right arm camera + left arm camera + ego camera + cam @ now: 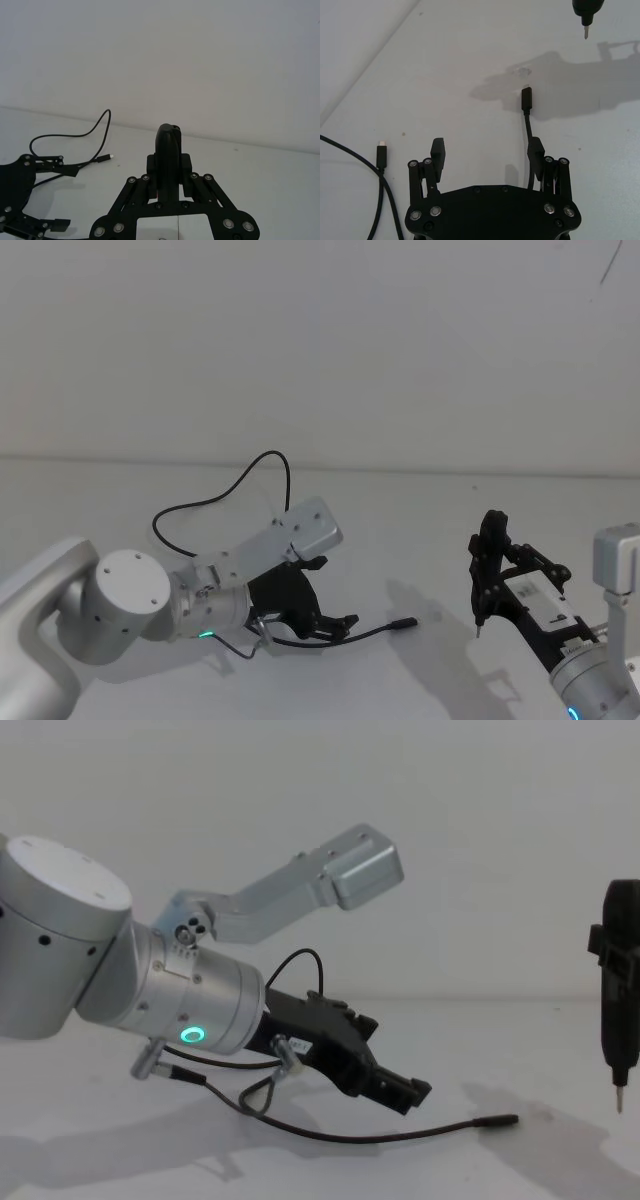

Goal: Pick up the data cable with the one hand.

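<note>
Spread wide just above the white worktop (420, 540), the black angular plastic left gripper (487, 147) has one finger beside the thin black data cable (528, 122); the right gripper (168, 135), fingers closed around a black screwdriver-like tool, hangs rightward.

Lab test bench (bare white table (450, 540), plain wall (300, 340))

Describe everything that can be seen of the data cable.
The data cable is a thin, black, flexible cord lying loose on the white table, curving in a loop. Each end has a small dark plug. The stretch behind one plug runs beside one finger of the open left end effector; contact is unclear.
</note>
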